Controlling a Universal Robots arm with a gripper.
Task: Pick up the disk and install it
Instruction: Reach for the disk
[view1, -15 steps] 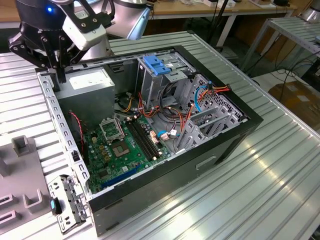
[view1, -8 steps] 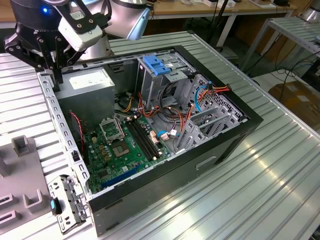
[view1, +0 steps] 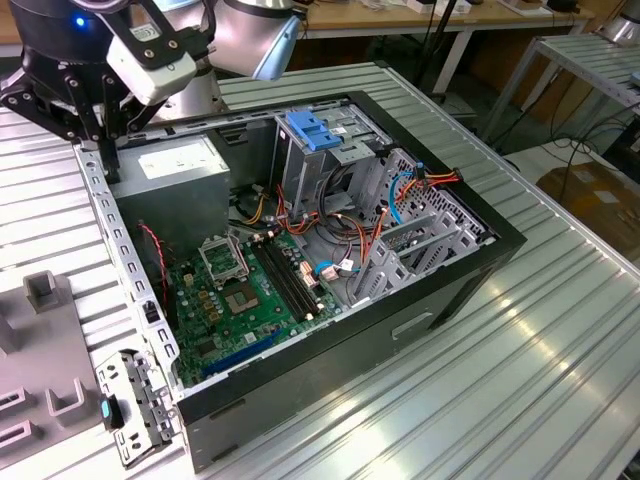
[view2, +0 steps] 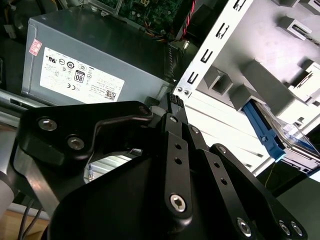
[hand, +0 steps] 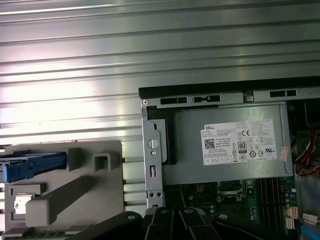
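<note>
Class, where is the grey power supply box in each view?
Exterior view: power supply box in a corner of the open case.
Second wrist view: the box just beyond the gripper.
First wrist view: the box beside the green circuit board.
Shared landmark: its white sticker.

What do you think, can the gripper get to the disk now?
Probably yes: the disk sits uncovered in the grey holder outside the case, and nothing seems to stand between it and the gripper above the case rim.

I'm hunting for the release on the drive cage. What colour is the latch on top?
Blue; the latch shows best in the exterior view.
</note>
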